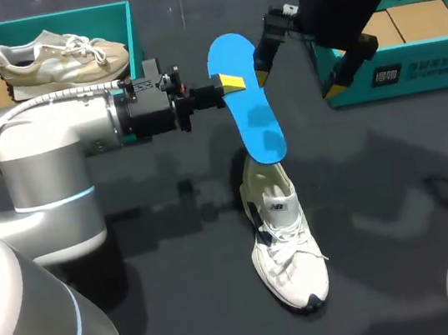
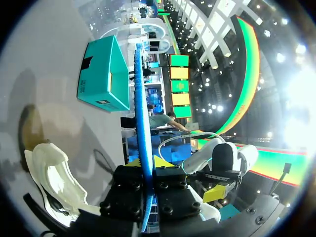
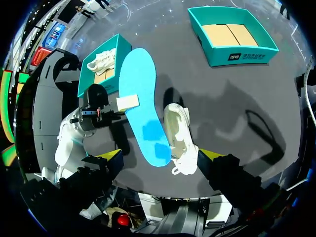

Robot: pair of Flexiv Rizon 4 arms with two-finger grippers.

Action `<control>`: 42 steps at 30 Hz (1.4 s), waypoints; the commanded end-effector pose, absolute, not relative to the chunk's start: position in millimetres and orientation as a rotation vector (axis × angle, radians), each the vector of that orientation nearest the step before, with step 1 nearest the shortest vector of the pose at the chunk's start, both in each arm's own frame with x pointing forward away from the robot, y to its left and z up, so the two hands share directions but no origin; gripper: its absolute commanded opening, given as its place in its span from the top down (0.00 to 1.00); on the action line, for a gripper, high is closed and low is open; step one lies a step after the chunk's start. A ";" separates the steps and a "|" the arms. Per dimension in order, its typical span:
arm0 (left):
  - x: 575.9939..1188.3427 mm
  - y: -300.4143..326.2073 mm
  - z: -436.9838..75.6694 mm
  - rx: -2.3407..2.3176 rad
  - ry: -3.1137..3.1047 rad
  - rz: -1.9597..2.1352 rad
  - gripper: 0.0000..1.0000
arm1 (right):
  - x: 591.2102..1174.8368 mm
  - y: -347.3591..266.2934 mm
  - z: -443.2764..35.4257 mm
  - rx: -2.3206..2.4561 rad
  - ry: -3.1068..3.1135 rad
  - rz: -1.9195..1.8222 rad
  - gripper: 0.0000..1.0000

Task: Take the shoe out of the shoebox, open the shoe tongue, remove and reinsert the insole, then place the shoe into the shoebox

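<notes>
Table (image 1: 177,250): two shoeboxes (image 1: 42,23) (image 1: 413,78), two shoes (image 1: 64,56) (image 1: 286,242), one insole (image 1: 250,104) pinched by left pincer (image 1: 230,84); right pincer (image 1: 299,80) spread.

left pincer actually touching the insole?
Touching. The left wrist view shows the insole edge-on, squeezed between both fingers of the left pincer; the head view agrees.

A dark bench (image 1: 380,195) carried everything. At its far left corner stood a teal box (image 1: 34,27) with a brown cardboard floor. It held a beige sneaker (image 1: 56,59) with pale laces, its toe toward the right.
</notes>
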State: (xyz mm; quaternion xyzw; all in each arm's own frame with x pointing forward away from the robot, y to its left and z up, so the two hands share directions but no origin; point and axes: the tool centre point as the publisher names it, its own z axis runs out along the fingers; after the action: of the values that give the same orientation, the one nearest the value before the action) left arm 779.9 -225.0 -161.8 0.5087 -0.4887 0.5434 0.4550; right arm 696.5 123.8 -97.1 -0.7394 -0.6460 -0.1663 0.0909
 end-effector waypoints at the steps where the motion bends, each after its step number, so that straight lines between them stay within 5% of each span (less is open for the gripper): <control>1: 779.2 -225.5 -162.3 1.256 -1.205 1.343 1.00 | 693.3 113.4 -102.6 -2.076 -1.817 -0.694 0.00; 42: 787.2 -213.8 -155.4 1.171 -1.300 1.480 1.00 | 703.3 91.8 -129.3 -1.749 -1.490 -1.063 0.00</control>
State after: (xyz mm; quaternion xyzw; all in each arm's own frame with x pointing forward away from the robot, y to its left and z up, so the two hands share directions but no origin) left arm 788.8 -215.1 -155.0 0.4649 -0.5174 0.5875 0.4135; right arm 703.6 92.6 -123.9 -0.6806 -0.5782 -0.3612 0.2684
